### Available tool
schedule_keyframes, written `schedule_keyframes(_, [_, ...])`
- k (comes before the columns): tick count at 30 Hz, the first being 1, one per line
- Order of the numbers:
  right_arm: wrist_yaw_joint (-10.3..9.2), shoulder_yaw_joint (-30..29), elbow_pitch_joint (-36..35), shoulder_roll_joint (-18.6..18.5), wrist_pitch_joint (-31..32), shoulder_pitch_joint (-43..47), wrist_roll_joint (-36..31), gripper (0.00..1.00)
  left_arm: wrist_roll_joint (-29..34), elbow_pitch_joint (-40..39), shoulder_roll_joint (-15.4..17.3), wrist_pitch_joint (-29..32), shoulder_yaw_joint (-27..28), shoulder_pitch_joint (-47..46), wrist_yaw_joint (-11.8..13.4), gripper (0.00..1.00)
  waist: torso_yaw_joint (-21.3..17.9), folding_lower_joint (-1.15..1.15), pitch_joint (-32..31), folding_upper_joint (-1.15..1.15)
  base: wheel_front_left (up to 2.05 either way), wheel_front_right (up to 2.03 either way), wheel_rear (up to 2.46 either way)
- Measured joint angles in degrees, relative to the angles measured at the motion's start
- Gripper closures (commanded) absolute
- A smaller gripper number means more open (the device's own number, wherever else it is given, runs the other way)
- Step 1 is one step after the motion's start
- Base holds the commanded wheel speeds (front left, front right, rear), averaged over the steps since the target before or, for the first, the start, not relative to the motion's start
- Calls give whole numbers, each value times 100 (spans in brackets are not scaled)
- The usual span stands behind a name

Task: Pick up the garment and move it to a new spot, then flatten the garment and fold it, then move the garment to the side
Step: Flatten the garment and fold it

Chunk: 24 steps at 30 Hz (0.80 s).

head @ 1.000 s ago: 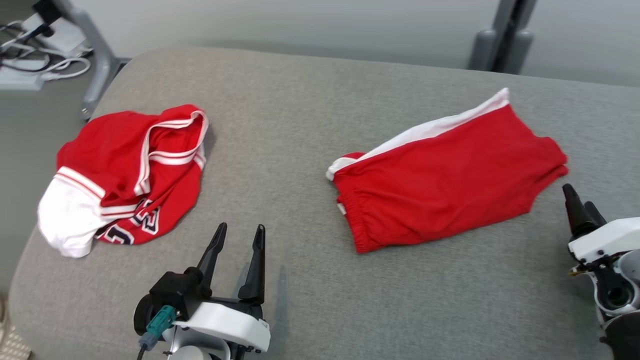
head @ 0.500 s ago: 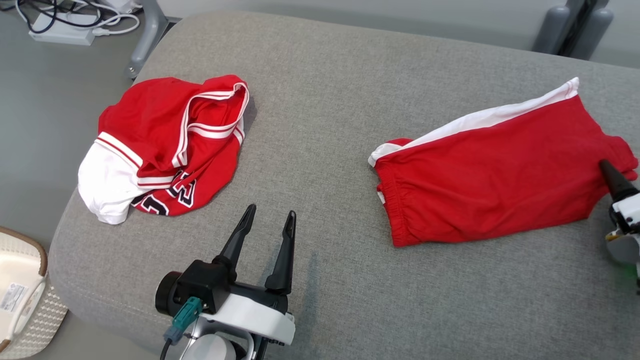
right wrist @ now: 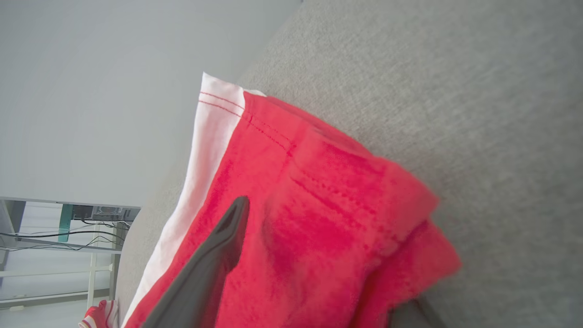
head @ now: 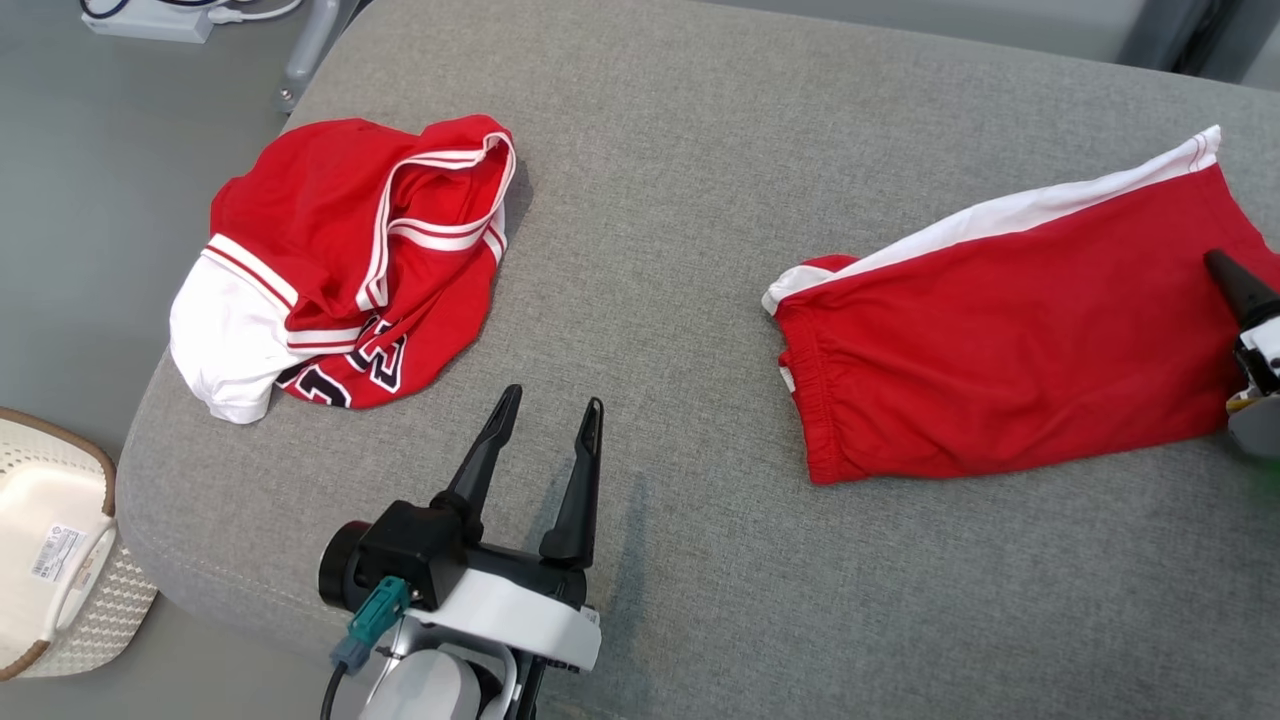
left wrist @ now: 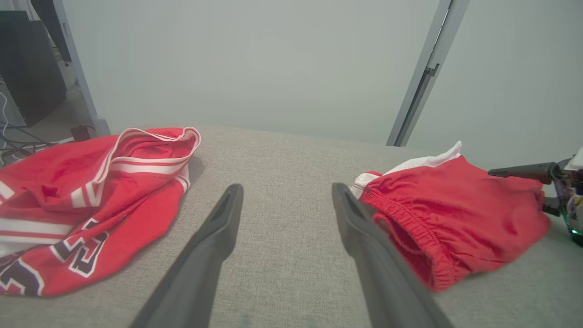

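Folded red shorts (head: pixel 1000 340) with a white side stripe lie on the right of the grey cushioned surface (head: pixel 650 200). My right gripper (head: pixel 1235 285) is at their right edge. In the right wrist view one finger (right wrist: pixel 218 246) lies over the red cloth (right wrist: pixel 319 205) and the other sits under the bunched hem, jaws apart. A crumpled red and white jersey (head: pixel 340 260) lies at the far left. My left gripper (head: pixel 553 400) hovers open above bare cushion between the two garments, nothing between its fingers (left wrist: pixel 218 223).
A white woven basket (head: pixel 50 560) stands on the floor past the cushion's lower left corner. A power strip with cables (head: pixel 150 15) and a grey frame leg (head: pixel 310 40) are at the top left. The cushion's left edge runs close to the jersey.
The head camera has swung left and down, shifting the whole picture. My right gripper has gone from beside the shorts onto their right edge. The left gripper stays open in place.
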Motion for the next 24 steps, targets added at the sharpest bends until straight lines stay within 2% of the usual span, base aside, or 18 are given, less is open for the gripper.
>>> schedule_keyframes(4, [0,11,85,8,-92,-104,1,0,-16,-2,1,0,4,-51,23,0,34,0,26,0,0,0,0])
schedule_keyframes(5, [0,35,80,9,-108,-109,10,98,-45,-2,1,0,11,-51,40,0,38,0,20,0,0,0,0])
schedule_keyframes(15, [10,-147,53,171,-503,-23,363,100,-48,31,-1,0,71,-49,73,0,-91,0,-92,0,0,0,0])
schedule_keyframes(20, [19,-234,-204,330,-803,280,649,100,14,69,0,0,125,-43,37,0,-287,0,-235,0,0,0,0])
schedule_keyframes(24, [19,-359,-385,320,-1109,636,828,100,58,81,-1,0,148,-36,20,0,-448,0,-374,0,0,0,0])
